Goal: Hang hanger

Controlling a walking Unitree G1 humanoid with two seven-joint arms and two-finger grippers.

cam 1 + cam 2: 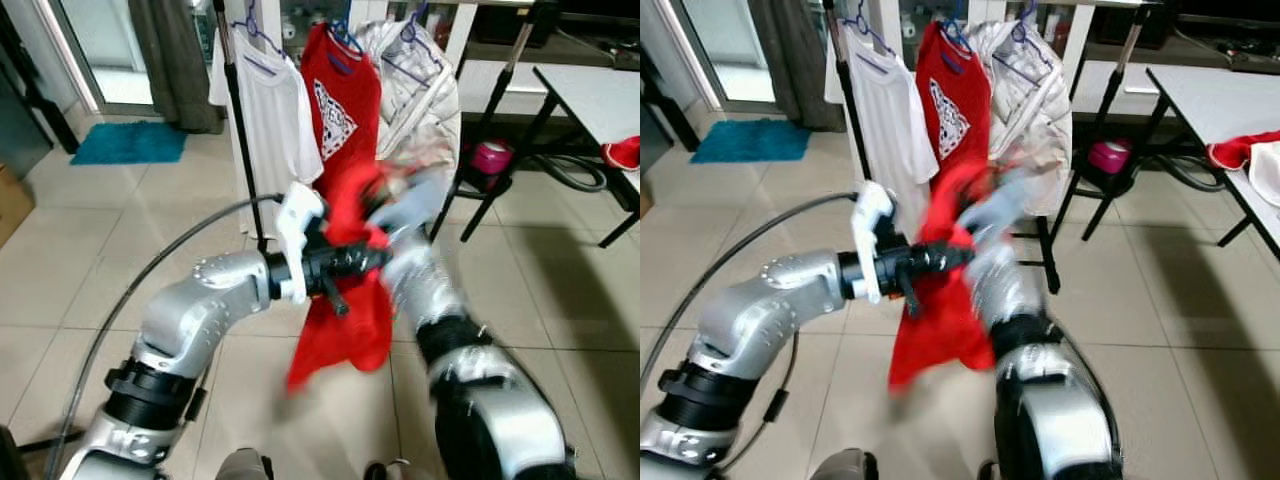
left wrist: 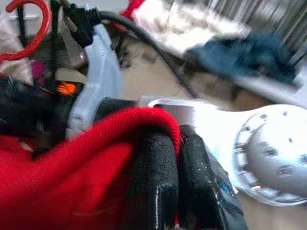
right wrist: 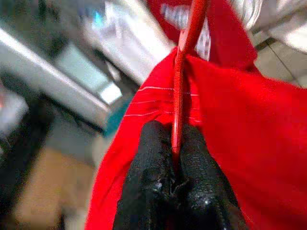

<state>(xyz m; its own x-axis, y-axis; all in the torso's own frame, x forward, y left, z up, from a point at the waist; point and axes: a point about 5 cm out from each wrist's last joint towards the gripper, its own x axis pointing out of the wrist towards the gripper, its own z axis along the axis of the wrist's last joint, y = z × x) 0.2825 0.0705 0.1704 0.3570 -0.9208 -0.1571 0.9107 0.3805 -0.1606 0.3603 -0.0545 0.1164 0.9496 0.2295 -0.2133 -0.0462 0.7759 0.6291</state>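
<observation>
- Farthest left, a teal mat point(image 1: 128, 143) lies on the tiled floor point(image 1: 120, 260) near a doorway.
- Next, the left gripper point(image 2: 175, 158) reaches across from the left at chest height; its jaws are closed on a fold of the red garment point(image 1: 345, 320), pinched between the black fingers point(image 2: 153, 182).
- Behind it, a black clothes rack point(image 1: 238, 120) carries a white T-shirt point(image 1: 262, 110), a red printed T-shirt point(image 1: 342, 105) and a pale jacket point(image 1: 420, 100), each on a hanger.
- Centre, the red garment hangs loosely between both grippers, above the floor and in front of the rack.
- Beside it, the right gripper point(image 3: 175, 177), blurred in the head views, has its jaws closed on the thin red hanger point(image 3: 184, 81), which rises out of the garment's neck.
- Farther right, a pink object point(image 1: 491, 156) sits under a black stand.
- At the far right, a white worktop point(image 1: 590, 100) bears red cloth point(image 1: 625, 152) at its edge.
</observation>
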